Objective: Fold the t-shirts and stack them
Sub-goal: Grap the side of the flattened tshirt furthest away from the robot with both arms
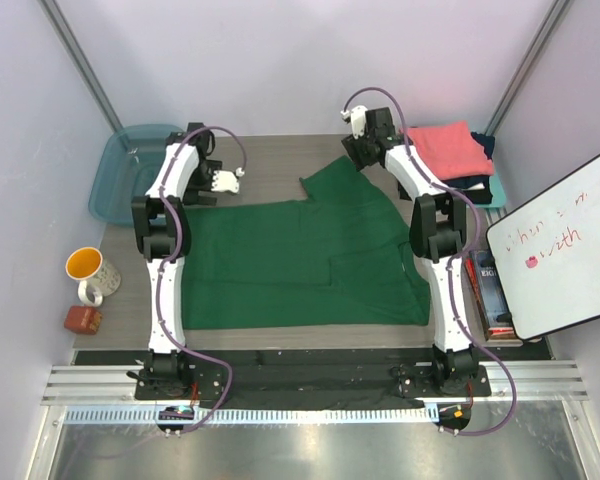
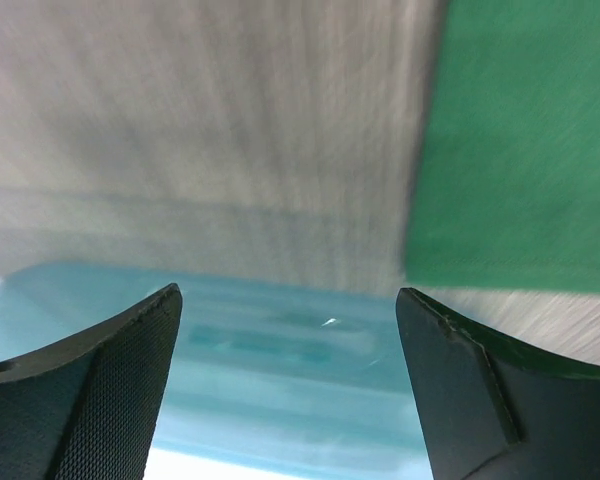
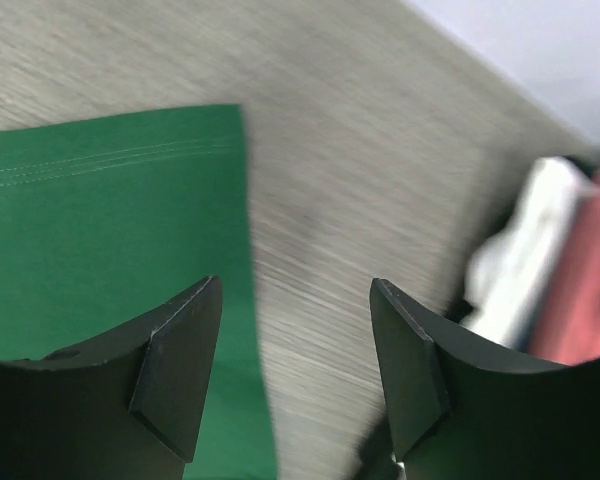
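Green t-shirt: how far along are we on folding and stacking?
Done: a stack of folded shirts sits at the far right, coral-pink on top. In hand: nothing. The left gripper and right gripper are both open over the table, near the far edge of the green t-shirt. Left: that shirt lies mostly spread out, so it needs folding and placing on the stack.

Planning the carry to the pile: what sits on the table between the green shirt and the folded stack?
Nothing: the right wrist view shows bare table between the green shirt and the folded stack.
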Robot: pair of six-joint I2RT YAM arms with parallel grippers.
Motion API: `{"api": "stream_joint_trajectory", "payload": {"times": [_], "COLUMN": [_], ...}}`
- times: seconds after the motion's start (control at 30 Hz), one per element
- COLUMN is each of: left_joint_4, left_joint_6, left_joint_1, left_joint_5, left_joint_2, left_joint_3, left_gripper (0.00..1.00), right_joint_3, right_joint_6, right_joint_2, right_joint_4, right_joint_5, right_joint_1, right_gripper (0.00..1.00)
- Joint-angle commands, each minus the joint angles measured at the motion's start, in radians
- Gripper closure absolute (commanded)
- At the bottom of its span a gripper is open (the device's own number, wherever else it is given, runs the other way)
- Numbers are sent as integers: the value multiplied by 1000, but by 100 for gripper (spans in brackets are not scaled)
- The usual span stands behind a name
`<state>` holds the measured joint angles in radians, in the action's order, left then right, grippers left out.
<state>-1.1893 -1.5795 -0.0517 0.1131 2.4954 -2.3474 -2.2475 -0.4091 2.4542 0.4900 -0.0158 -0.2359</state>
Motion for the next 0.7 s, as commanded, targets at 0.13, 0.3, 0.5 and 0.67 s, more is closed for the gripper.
{"api": "stream_joint_trajectory", "payload": {"times": [0.13, 0.3, 0.5, 0.67], "left_joint_4": [77, 102, 85, 85], "left_joint_6": [229, 295, 325, 334], "left_joint_1": [-4, -4, -10, -14], "left_joint_5": [-20, -16, -1, 14], "left_joint_2": [-49, -47, -41, -41], "left_joint_3": [63, 59, 59, 57], "left_gripper": [13, 13, 13, 14], "right_joint_3": [-81, -110, -124, -118], "right_joint_6": [161, 236, 247, 254], "right_joint_2": [124, 164, 207, 226], "right_joint_4": [-90, -188, -231, -232], "right_joint_5": [183, 189, 177, 208], "right_joint_1": [6, 3, 4, 3], "right_gripper": [33, 32, 30, 32]}}
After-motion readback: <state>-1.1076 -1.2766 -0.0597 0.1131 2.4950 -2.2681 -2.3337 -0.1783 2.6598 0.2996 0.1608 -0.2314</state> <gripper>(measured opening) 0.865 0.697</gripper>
